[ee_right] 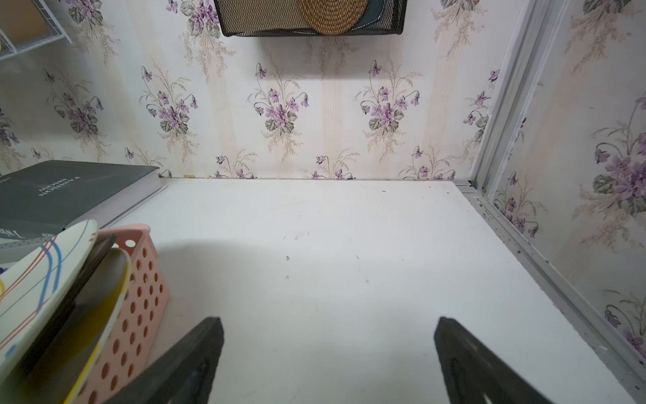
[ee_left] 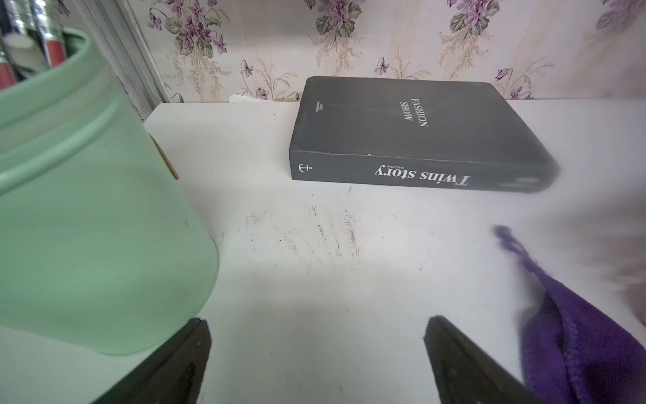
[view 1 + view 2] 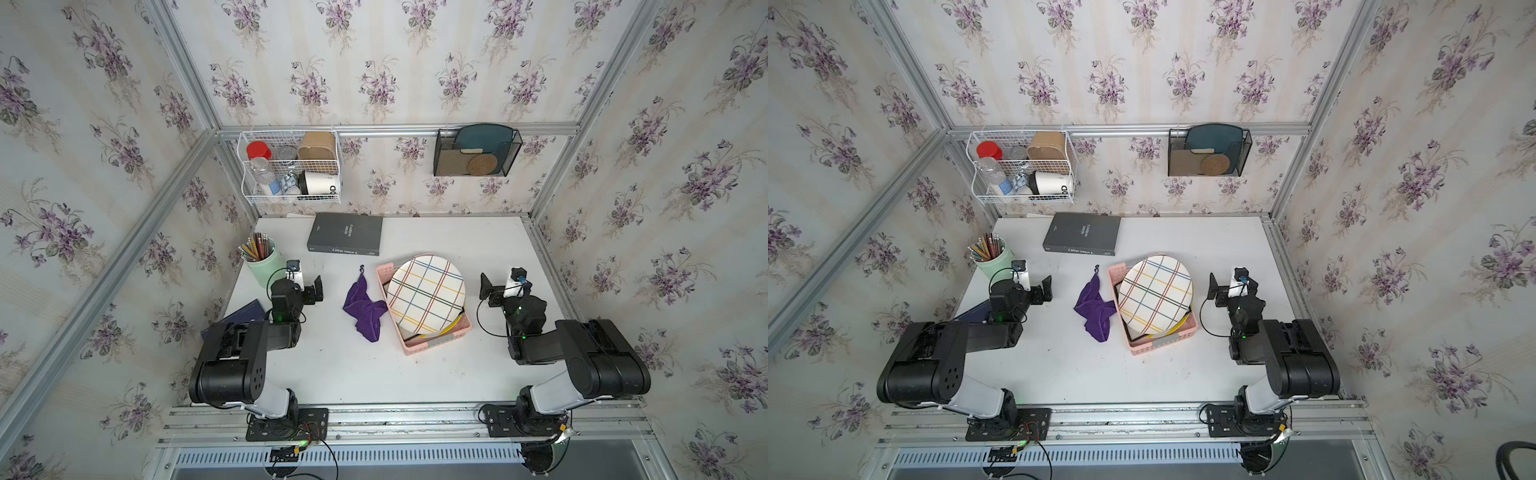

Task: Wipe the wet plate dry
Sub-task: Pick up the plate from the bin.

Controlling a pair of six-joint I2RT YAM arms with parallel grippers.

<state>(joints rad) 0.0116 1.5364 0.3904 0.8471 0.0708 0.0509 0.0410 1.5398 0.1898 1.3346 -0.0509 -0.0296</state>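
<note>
Nothing of the wiping is done yet, as far as I can judge. My left gripper [image 2: 318, 335] hangs with its jaws wide apart and empty over bare table [image 3: 374, 374]. My right gripper [image 1: 328, 335] is the same: spread wide, holding nothing.

The plate [image 3: 426, 291], checked with coloured lines, leans tilted in the pink basket [image 3: 436, 343] at mid-table, between my 2 arms. It rests on top of at least 1 more plate, a yellow-rimmed one [image 1: 101, 304]. I cannot see from here whether it is wet.

The cloth [image 3: 365, 309], purple and crumpled, lies on the table just left of the basket, its edge against the basket wall or very close to it. It sits to the right of my left gripper, near enough for a short reach.

So all of it is left: take the cloth, get at the plate, rub its face dry.

Around me: a green cup [image 3: 262, 262] of pencils just to the left of my left gripper, and a grey book [image 3: 345, 234] flat at the far edge. Neither lies between me and the cloth. The real nuisance, I judge, is the basket wall and the stacked plates beneath, which make the plate awkward to steady.
</note>
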